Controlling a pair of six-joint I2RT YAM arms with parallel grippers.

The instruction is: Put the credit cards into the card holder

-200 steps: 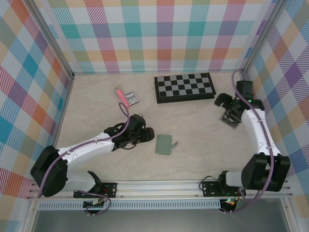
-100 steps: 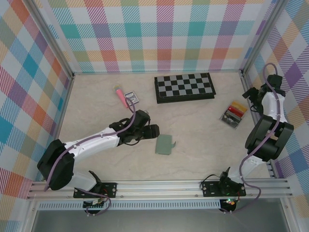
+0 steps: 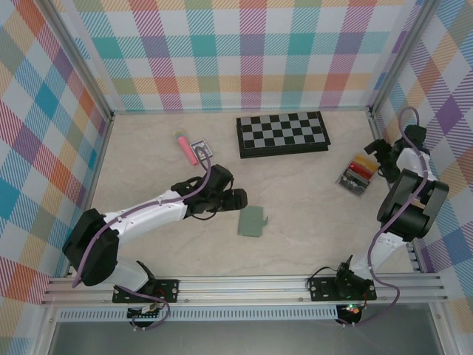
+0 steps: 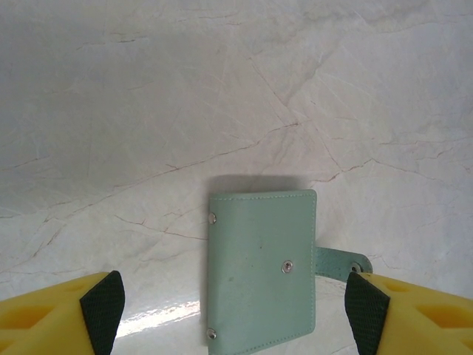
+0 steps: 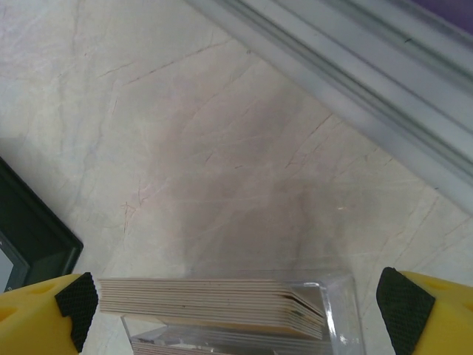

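- So far nothing is loaded; the card holder lies folded flat near the middle of the table; no card is seen in or on it; its closing tab sticks out to one side, unfastened from the snap on the cover.
- The credit cards sit stacked in a clear tray at the right side of the table, well apart from the card holder; red and yellow faces show from above; none is lifted out.
- The left gripper hovers just beside the card holder, jaws wide apart, nothing held; in its wrist view the holder lies untouched between the yellow fingers.
- The right gripper is near the stack, jaws at full spread, empty; its wrist view shows the tray between its fingers.
- Judged remaining: open the holder, lift each card, slide it into a pocket; essentially the whole task.
- Hidden or unclear: the holder's inner pockets; the card count (edges too fine to separate); the tray's near part, cut off in the wrist view; whether the right pads touch the tray, cannot tell.
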